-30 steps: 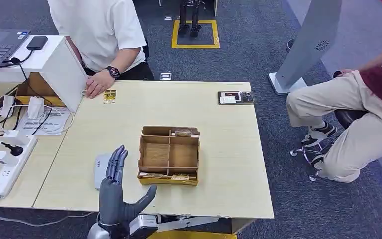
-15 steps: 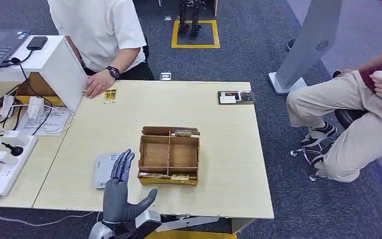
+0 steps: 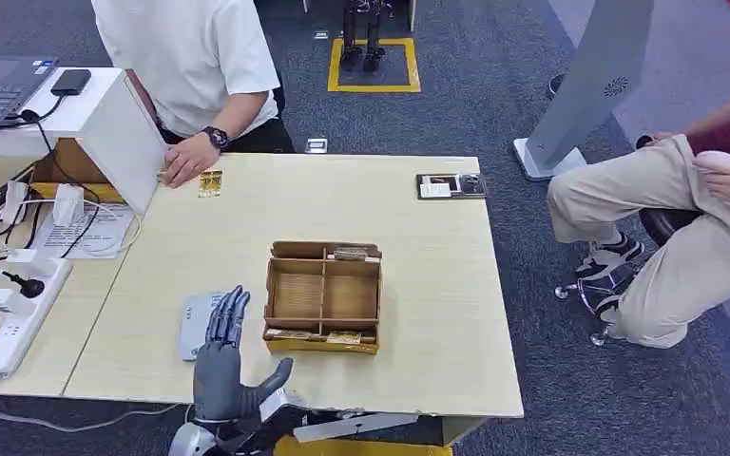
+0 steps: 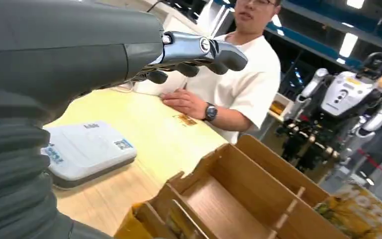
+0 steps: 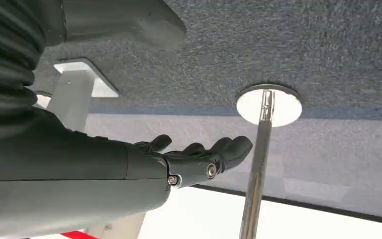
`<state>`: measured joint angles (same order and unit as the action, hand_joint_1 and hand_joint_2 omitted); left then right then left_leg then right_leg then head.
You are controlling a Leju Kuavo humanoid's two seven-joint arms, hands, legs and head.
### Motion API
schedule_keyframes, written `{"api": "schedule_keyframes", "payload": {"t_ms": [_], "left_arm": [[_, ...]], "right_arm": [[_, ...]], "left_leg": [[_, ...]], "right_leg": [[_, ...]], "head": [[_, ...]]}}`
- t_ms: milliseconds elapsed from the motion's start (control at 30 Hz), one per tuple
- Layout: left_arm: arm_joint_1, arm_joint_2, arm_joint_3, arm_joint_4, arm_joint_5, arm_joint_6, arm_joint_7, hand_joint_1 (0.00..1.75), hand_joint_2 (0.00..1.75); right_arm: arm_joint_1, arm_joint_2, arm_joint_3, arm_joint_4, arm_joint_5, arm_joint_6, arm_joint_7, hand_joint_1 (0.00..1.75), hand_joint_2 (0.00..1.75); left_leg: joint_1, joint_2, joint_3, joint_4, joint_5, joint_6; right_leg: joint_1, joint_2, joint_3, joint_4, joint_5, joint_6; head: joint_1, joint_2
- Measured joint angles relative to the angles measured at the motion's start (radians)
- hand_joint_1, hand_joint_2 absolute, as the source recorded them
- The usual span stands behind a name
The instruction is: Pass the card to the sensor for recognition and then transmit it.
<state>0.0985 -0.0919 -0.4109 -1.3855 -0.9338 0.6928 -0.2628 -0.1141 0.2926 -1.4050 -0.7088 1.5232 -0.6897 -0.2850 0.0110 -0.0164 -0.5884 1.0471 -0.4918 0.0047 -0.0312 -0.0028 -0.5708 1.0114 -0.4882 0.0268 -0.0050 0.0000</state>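
My left hand (image 3: 221,361) hovers over the table's front edge with fingers stretched out and apart, holding nothing. Its fingertips reach over the flat white-grey sensor (image 3: 193,324). Just to the right stands the compartmented cardboard box (image 3: 323,296), with yellow cards in its front slot (image 3: 343,337) and back slot (image 3: 350,253). In the left wrist view the hand (image 4: 194,52) hangs above the sensor (image 4: 87,149), with the box (image 4: 238,194) beside it. A card (image 3: 210,183) lies on the table by a person's hand. My right hand (image 5: 199,154) hangs empty over carpet, fingers loosely extended.
A person in a white shirt (image 3: 190,57) stands at the table's far side, one hand (image 3: 186,160) resting on it. A small dark tray (image 3: 451,185) sits at the back right. A power strip (image 3: 14,318) and cables lie left. Another person (image 3: 684,218) sits to the right.
My left hand has drawn slightly back toward the table's front edge and sunk a little. The seated person's hand at the right has lowered.
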Motion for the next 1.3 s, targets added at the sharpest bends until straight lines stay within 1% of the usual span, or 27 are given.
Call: {"api": "schedule_keyframes", "payload": {"t_ms": [267,400,633,767,933,1033,1300], "left_arm": [[-0.001,-0.014,0.03,0.037,-0.022,0.0,0.003,0.0,1.75],[-0.002,-0.026,0.05,0.055,-0.073,0.0,0.02,0.0,1.75],[-0.01,-0.043,0.086,0.092,-0.182,0.0,0.066,0.0,1.75],[-0.014,-0.053,0.115,0.1,-0.306,0.001,0.135,0.0,1.75],[-0.017,-0.068,0.147,0.102,-0.364,0.001,0.172,0.0,1.75],[-0.017,-0.076,0.158,0.102,-0.378,0.002,0.18,0.0,1.75],[-0.017,-0.089,0.164,0.102,-0.389,0.002,0.171,0.0,1.75]], "right_arm": [[0.0,0.0,0.0,0.002,0.002,0.0,0.002,0.0,1.75],[0.0,0.0,0.001,0.002,0.002,0.0,0.004,0.0,1.75],[0.0,0.0,0.01,0.005,0.0,0.0,0.021,0.0,1.75],[0.0,0.0,0.018,0.007,0.004,0.0,0.034,0.0,1.75],[0.001,0.0,0.023,0.01,0.003,0.0,0.042,0.0,1.75],[0.001,0.0,0.025,0.01,0.002,0.0,0.044,0.0,1.75],[0.006,0.0,0.033,0.011,-0.002,0.0,0.045,0.0,1.75]], "left_leg": [[0.0,0.0,0.0,0.0,0.0,0.0],[0.0,0.0,0.0,0.0,0.0,0.0],[0.0,0.0,0.0,0.0,0.0,0.0],[0.0,0.0,0.0,0.0,0.0,0.0],[0.0,0.0,0.0,0.0,0.0,0.0],[0.0,0.0,0.0,0.0,0.0,0.0],[0.0,0.0,0.0,0.0,0.0,0.0]], "right_leg": [[0.0,0.0,0.0,0.0,0.0,0.0],[0.0,0.0,0.0,0.0,0.0,0.0],[0.0,0.0,0.0,0.0,0.0,0.0],[0.0,0.0,0.0,0.0,0.0,0.0],[0.0,0.0,0.0,0.0,0.0,0.0],[0.0,0.0,0.0,0.0,0.0,0.0],[0.0,0.0,0.0,0.0,0.0,0.0]], "head": [[0.0,0.0],[0.0,0.0],[0.0,0.0],[0.0,0.0],[0.0,0.0],[0.0,0.0],[0.0,0.0]]}}
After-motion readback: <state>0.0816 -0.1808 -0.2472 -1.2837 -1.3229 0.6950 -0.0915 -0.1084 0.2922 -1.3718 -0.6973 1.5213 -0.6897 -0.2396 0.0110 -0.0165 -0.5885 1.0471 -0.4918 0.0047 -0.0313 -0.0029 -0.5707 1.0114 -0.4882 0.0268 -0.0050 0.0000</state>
